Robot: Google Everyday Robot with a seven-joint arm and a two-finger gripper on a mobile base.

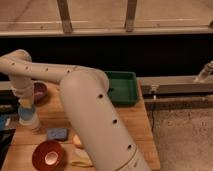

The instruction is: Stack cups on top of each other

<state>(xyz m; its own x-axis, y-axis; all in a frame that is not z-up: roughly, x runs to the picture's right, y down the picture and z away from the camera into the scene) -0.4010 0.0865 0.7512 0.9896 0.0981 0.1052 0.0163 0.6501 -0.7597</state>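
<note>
The blue-grey cup (26, 114) sits on top of the cream-white cup (31, 125), which stands on the wooden table (135, 120) at its left edge. My gripper (24, 103) points straight down right over the blue-grey cup, at its rim. The gripper's upper part is in plain view. I cannot tell how deep the blue-grey cup sits in the white one.
A purple bowl (41, 92) stands just behind the cups. A red-orange bowl (48, 156) is at the front left, with a blue sponge (56, 133) behind it and yellow fruit (78, 142) beside it. A green tray (123, 87) is at the back right. My thick arm link crosses the table's middle.
</note>
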